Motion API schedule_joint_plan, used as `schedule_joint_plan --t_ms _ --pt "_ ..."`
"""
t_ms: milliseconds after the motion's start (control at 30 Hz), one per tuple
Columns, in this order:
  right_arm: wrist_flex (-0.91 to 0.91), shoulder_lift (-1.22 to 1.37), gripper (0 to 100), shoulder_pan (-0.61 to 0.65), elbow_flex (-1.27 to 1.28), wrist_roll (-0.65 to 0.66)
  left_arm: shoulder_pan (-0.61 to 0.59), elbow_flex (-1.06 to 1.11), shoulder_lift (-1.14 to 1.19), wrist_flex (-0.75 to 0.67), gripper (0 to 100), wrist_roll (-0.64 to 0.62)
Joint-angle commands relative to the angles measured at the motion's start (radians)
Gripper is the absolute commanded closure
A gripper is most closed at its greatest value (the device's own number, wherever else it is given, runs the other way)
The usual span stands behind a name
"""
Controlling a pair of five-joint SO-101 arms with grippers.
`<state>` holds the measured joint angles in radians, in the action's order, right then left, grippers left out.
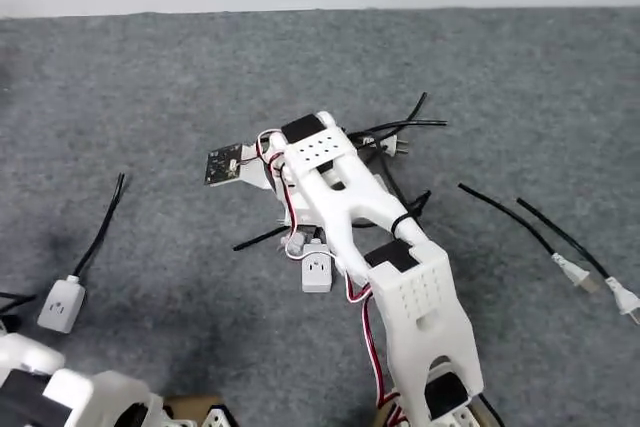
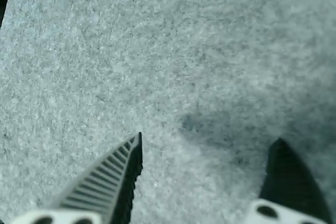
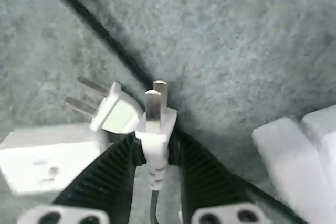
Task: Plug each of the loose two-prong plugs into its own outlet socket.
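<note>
Right jaws clamped on plug (image 3: 156, 129) body, prongs pointing clear ahead, likely for insertion; outlet socket (image 3: 47, 156) and second plug (image 3: 113, 109) just beside them. Left jaws wide open, holding nothing, over grey worktop (image 2: 157, 51)

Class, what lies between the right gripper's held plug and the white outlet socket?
A loose two-prong plug lies between the held plug and the outlet socket, seen in the right wrist view.

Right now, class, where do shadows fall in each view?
High view: under the right arm, beside the white socket. Left wrist view: a soft patch between the open end effector's tips. Right wrist view: behind the gripped plug, along the black cable.
</note>
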<state>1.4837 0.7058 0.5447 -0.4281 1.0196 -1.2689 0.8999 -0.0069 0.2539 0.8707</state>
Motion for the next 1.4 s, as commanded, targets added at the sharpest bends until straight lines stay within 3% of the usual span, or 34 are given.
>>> schedule_joint_plan --t_ms 0,167,333,500,600,767,967,1067,1233,1367 --pt "0.114 -0.110 99.0 -0.008 -0.080 0.006 0.078 -0.065 -0.029 0.183 65 -0.014" --pt "0.248 -0.243 99.0 -0.018 -0.166 -0.052 0.195 -0.311 -0.137 0.677 65 -0.184" --pt "0.315 -0.395 99.0 -0.064 -0.195 -0.097 0.391 -0.527 -0.183 1.120 65 -0.206" --pt "0.317 -0.562 99.0 -0.148 -0.190 -0.173 0.621 -0.641 -0.192 1.378 65 -0.206" --pt "0.317 -0.650 99.0 -0.216 -0.115 -0.192 0.764 -0.654 -0.192 1.438 65 -0.215" --pt "0.312 -0.760 99.0 -0.366 0.044 -0.192 1.011 -0.656 -0.184 1.432 65 -0.400" --pt "0.305 -0.783 99.0 -0.638 0.147 -0.199 1.344 -0.653 -0.183 1.412 65 -0.531" --pt "0.213 -0.783 99.0 -0.796 0.252 -0.199 1.478 -0.654 -0.183 1.412 65 -0.569" --pt "-0.033 -0.783 99.0 -0.995 0.460 -0.193 1.590 -0.642 -0.181 1.343 65 -0.709" --pt "-0.193 -0.783 99.0 -1.063 0.620 -0.190 1.605 -0.567 -0.181 1.208 65 -0.799"
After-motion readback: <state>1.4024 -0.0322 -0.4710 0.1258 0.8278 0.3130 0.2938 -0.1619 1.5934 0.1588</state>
